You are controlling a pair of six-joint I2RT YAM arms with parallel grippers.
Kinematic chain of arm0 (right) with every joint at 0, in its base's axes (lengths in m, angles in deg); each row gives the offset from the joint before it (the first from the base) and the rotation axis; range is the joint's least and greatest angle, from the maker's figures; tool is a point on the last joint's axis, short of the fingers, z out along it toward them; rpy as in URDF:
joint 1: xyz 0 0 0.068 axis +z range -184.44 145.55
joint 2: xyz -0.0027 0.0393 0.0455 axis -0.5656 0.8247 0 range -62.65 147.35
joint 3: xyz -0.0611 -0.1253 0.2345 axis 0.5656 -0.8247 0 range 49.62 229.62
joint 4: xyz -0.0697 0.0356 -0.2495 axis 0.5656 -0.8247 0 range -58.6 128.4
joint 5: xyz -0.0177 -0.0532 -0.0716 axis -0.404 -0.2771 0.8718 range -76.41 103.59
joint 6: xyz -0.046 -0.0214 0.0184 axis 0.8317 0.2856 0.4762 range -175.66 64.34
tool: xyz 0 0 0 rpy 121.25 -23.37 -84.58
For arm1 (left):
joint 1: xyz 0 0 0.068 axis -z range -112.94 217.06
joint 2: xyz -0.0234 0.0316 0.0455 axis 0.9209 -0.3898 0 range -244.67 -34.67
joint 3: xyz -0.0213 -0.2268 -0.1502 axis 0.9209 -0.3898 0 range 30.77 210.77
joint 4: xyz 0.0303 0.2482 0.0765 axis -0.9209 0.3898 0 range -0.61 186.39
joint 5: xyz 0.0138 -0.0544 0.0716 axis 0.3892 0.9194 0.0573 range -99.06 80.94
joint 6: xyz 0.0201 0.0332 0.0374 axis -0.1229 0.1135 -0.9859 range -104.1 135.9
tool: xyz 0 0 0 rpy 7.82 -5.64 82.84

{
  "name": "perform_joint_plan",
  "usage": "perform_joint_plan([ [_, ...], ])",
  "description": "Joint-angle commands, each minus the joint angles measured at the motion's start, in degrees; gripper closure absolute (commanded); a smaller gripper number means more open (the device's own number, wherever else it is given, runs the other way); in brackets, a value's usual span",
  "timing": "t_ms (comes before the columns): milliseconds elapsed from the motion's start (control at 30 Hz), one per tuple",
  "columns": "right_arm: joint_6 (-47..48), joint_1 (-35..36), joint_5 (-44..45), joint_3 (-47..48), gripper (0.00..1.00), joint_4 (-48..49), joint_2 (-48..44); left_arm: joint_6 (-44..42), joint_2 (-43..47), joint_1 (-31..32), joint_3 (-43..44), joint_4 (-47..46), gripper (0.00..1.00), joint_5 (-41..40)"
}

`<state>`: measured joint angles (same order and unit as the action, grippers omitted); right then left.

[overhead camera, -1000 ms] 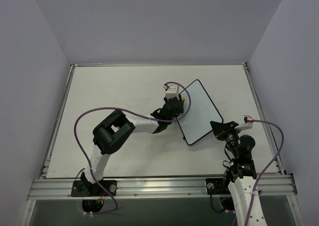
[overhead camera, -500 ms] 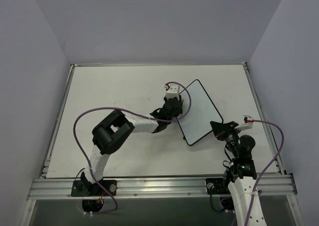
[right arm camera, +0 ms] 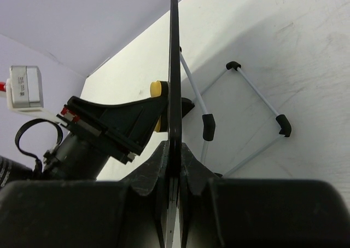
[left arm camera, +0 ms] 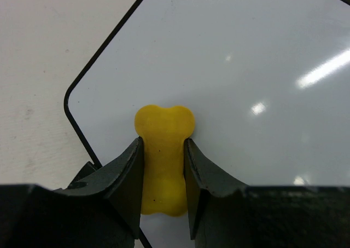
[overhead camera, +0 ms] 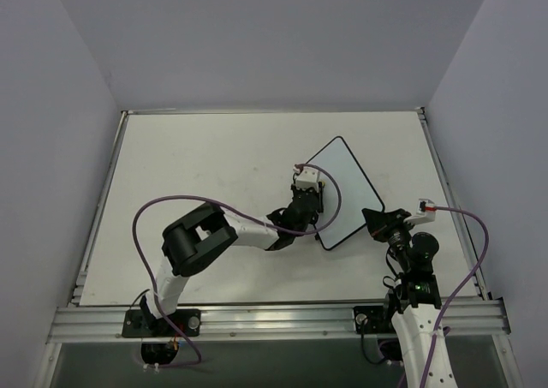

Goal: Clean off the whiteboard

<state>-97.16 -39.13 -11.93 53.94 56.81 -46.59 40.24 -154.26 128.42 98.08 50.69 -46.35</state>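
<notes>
The left jaws are clamping the yellow eraser [left arm camera: 164, 133] on the whiteboard [left arm camera: 246, 67] (no writing showing, wiping seemingly nearly done); the right jaws are pinching its edge.

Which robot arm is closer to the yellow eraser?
Left. The left gripper is shut on the eraser, holding it against the whiteboard. The right gripper pinches the whiteboard's edge, apart from the eraser.
</notes>
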Motion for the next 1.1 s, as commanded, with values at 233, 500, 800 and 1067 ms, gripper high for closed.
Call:
perform_joint_plan([
  [233,2.38,0.82,-3.22,1.13,1.00,6.28,-0.23,2.03,0.76,12.10,-7.54,6.09,0.98,16.55],
  [500,0.72,0.91,-3.31,0.43,1.00,9.18,0.73,0.10,2.96,17.56,-10.62,5.30,0.98,16.64],
  [800,0.89,1.00,-3.13,0.52,1.00,10.24,1.96,-1.05,6.47,20.46,-13.95,4.16,0.98,13.93],
  [1067,1.77,1.00,-3.49,3.41,1.00,10.32,4.86,-1.84,13.67,18.44,-15.28,5.91,0.98,12.08],
])
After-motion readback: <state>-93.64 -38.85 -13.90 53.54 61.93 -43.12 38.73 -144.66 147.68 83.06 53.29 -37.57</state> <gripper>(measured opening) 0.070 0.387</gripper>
